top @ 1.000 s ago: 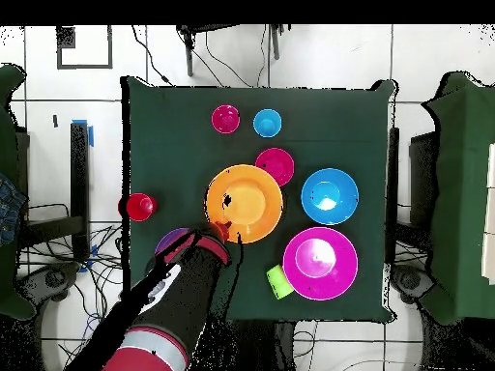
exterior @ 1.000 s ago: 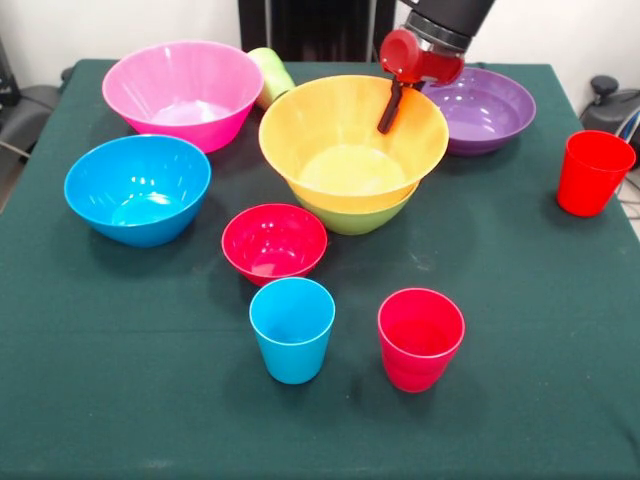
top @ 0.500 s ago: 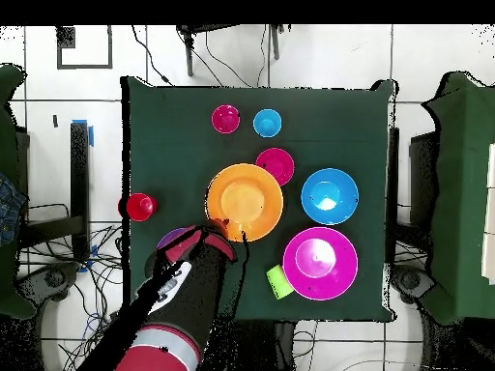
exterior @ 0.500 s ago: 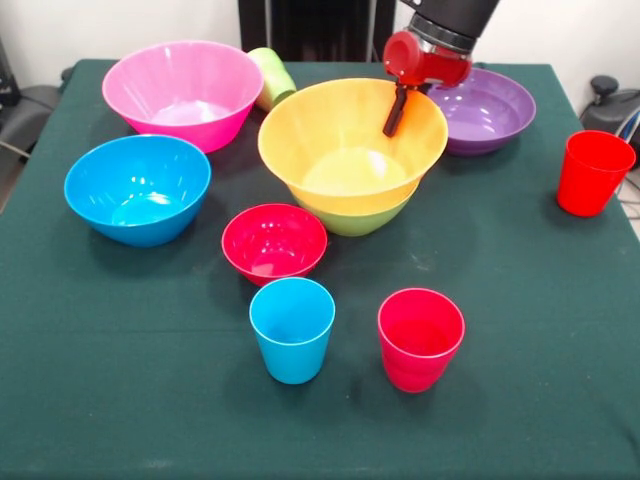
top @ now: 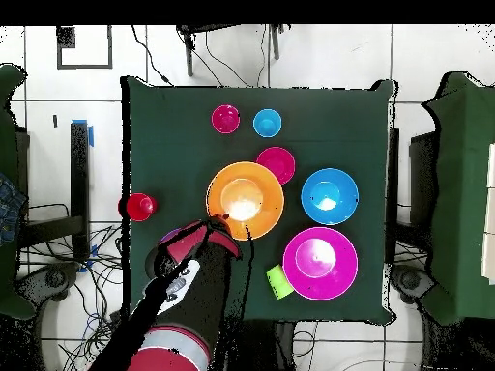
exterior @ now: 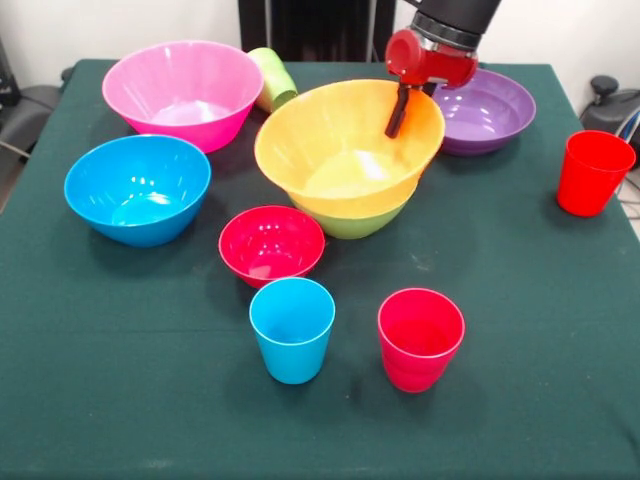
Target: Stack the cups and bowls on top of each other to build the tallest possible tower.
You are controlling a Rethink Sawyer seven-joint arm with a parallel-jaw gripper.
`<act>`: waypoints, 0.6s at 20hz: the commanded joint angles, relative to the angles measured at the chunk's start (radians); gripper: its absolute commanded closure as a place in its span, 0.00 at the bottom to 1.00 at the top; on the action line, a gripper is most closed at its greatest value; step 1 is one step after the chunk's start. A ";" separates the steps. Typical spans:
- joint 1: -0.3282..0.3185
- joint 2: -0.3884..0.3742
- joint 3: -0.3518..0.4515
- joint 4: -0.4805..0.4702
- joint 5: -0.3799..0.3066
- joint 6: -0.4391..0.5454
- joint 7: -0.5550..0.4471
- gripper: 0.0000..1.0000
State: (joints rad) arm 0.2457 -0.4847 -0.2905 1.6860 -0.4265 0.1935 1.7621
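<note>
The big orange bowl [exterior: 340, 150] sits nested in the lime green bowl [exterior: 350, 222] at mid table, tilted up on its right side. My gripper [exterior: 400, 112] is shut on the orange bowl's far right rim, one dark finger inside the bowl. In the overhead view the gripper [top: 220, 224] is at the orange bowl's [top: 246, 200] lower left rim. The pink bowl [exterior: 180, 90], blue bowl [exterior: 137, 188], purple bowl [exterior: 485, 110] and small red bowl [exterior: 272, 245] stand apart. A sky blue cup [exterior: 292, 328] and a red cup [exterior: 420, 338] stand in front.
A second red cup [exterior: 592, 172] stands near the right edge of the green table [exterior: 100, 420]. A lime green cup [exterior: 272, 78] lies on its side between the pink and orange bowls. In the overhead view my arm covers most of the purple bowl [top: 166, 238].
The orange bowl has tilted and shifted a little left, its right rim raised with the gripper. The small red bowl has been nudged slightly left.
</note>
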 commanded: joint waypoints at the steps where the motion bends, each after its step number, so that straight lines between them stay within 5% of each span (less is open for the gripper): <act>1: -0.018 0.002 0.122 0.010 0.026 0.015 0.106 0.00; 12: -0.026 0.016 0.136 -0.010 0.005 0.119 0.043 0.00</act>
State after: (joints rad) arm 0.2303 -0.5022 -0.2743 1.6860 -0.4242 0.2178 1.7621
